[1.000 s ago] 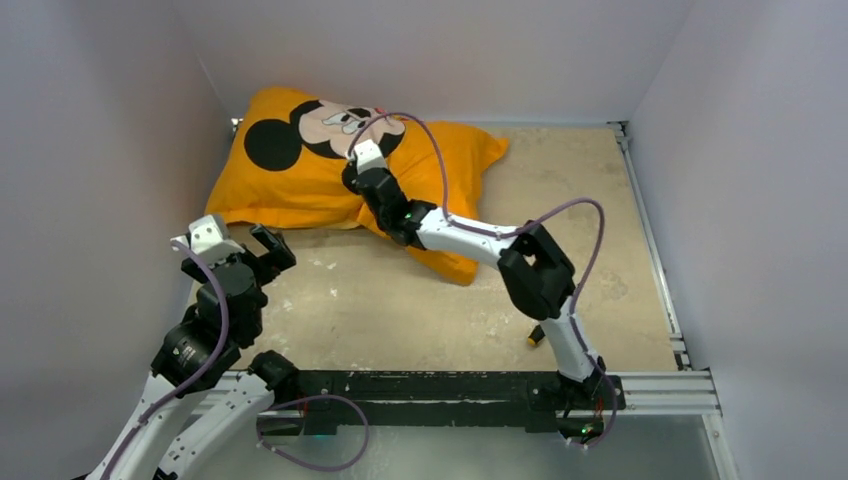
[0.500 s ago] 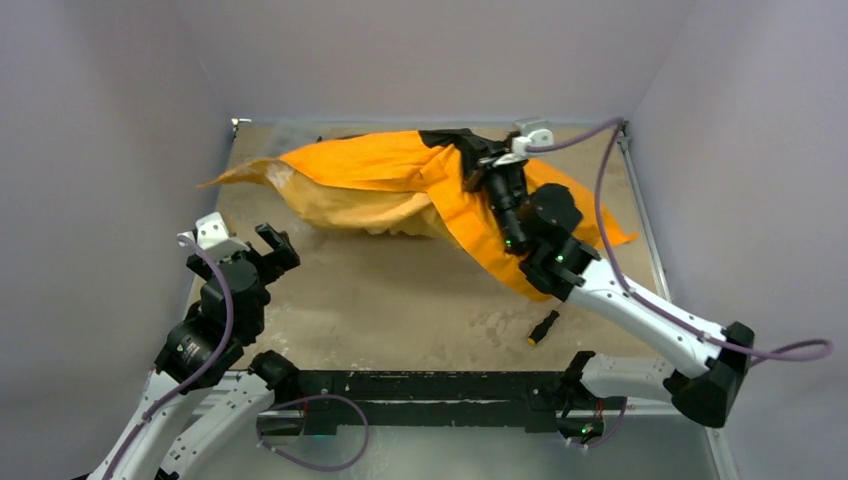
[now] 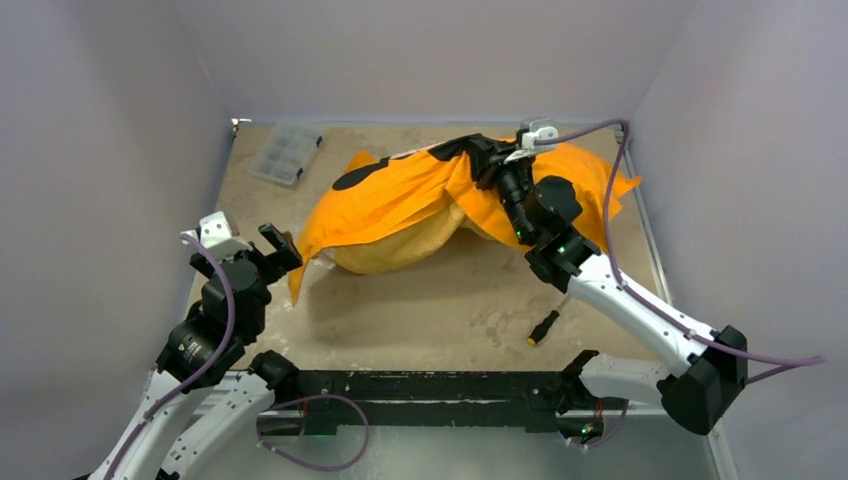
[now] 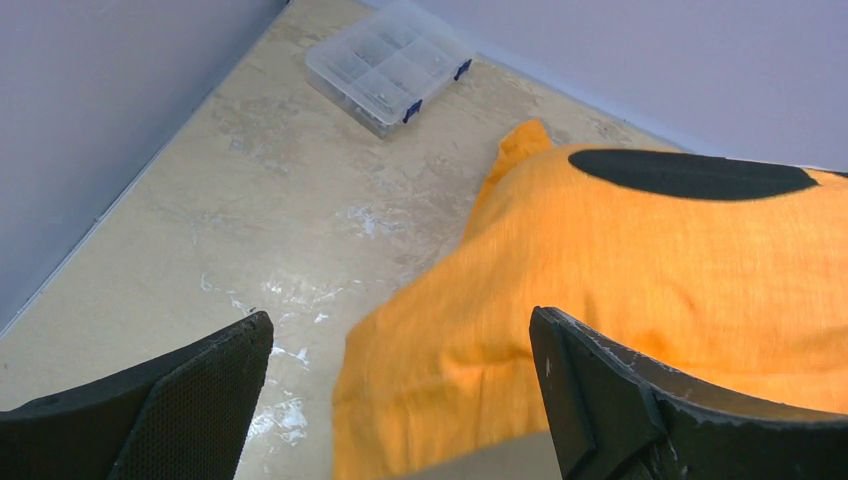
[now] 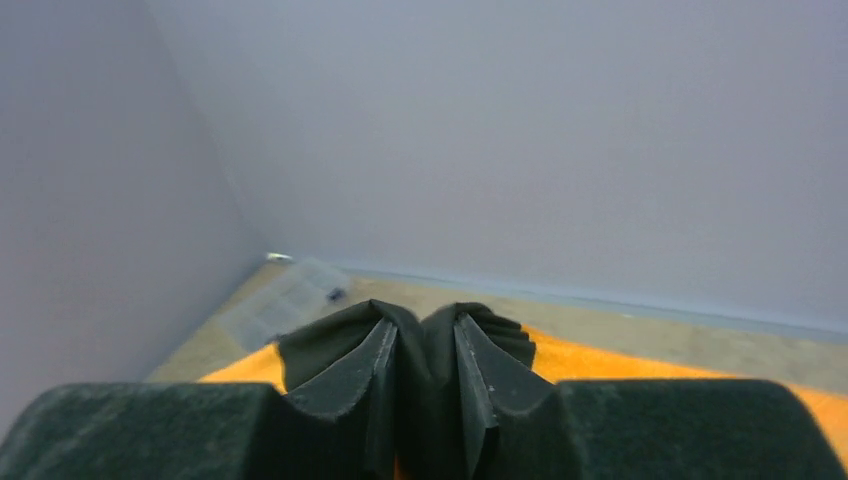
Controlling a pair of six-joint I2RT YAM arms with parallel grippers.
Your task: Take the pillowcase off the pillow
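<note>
Pillowcase cloth, bright orange and softly creased, drapes across the top view with its long axis running from 8 to 2 o'clock. Its loose, yellowish underside sags (no pillow shows). The right gripper lifts the cloth near its middle. The left gripper sits just beside the low corner and is the nearer arm to it.

Left wrist view: the jaws are spread wide, with woven orange cloth ahead at 1 o'clock.

Right wrist view: the fingers pinch a bunched black fold.
</note>
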